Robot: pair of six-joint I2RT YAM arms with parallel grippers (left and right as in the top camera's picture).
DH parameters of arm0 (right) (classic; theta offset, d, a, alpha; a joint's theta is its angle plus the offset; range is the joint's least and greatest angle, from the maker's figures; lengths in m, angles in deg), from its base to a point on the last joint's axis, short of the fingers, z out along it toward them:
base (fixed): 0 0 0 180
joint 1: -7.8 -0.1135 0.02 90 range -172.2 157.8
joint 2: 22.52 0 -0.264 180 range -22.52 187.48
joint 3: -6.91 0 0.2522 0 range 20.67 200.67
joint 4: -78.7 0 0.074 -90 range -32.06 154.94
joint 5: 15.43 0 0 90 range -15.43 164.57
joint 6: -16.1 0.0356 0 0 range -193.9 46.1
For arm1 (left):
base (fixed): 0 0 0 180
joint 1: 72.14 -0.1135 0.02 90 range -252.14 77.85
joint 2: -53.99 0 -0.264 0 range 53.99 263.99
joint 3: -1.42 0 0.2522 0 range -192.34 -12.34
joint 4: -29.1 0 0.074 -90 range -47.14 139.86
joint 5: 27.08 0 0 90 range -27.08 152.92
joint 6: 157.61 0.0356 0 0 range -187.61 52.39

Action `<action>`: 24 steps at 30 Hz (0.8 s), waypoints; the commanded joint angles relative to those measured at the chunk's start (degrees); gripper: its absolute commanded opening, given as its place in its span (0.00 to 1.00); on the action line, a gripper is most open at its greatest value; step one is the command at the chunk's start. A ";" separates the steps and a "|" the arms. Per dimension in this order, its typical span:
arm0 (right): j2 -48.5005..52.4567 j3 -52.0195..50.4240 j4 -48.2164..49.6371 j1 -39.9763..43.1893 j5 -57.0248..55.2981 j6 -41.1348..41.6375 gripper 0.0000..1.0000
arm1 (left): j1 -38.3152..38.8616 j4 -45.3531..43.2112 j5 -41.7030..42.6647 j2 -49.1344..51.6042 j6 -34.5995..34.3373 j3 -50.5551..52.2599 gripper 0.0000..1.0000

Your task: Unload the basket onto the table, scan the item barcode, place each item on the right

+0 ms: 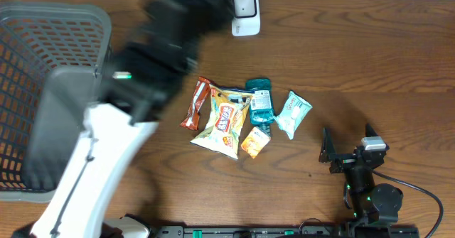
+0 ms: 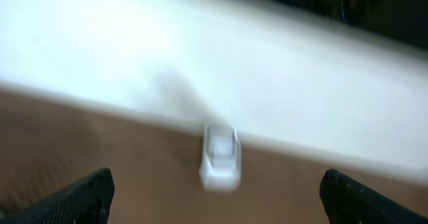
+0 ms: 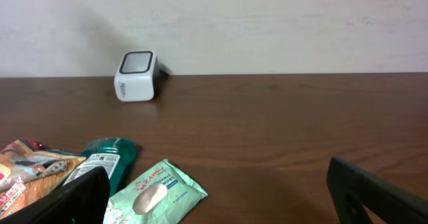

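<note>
Left gripper point(image 2: 215, 184): fingers spread wide at both margins of its wrist view, which was blurred. The white scanner point(image 2: 219, 156) stood beyond the fingers on the table, against the pale wall. In the overhead view the left arm was also blurred and reached across toward the scanner point(image 1: 244, 11), which sat at the table's far edge.

Right gripper point(image 1: 347, 140): jaws fully apart, positioned low at the near right of the table point(image 1: 370, 60), well apart from the goods.

Items for scanning lay grouped at mid-table, none in either gripper:
- red-brown bar wrapper point(image 1: 195, 104), leftmost
- yellow snack bag point(image 1: 224, 124), overlapping the wrapper's edge
- small orange packet point(image 1: 255, 142), touching the bag's lower right
- teal bottle point(image 1: 260, 103), behind the orange packet
- mint-green packet point(image 1: 292, 114), rightmost, just beside the teal bottle

The grey mesh basket point(image 1: 43, 25) occupied the left end, running off the picture's left edge.

Bare wood lay between the group and the scanner, and across much of the right half of the table.
</note>
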 commanded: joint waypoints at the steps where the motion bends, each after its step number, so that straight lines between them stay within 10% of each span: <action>1: -0.26 -0.07 -0.20 -0.33 -0.07 -0.44 0.99 | -5.05 0.31 -2.32 0.28 15.17 -4.76 0.98; 12: -0.26 -0.07 -0.22 -0.33 -0.04 -0.44 0.99 | -13.29 6.21 -6.67 -12.61 23.52 -2.14 0.98; 24: -0.26 -0.07 -0.22 -0.33 -0.07 -0.44 0.99 | -15.17 -6.78 3.04 -44.46 23.54 27.04 0.98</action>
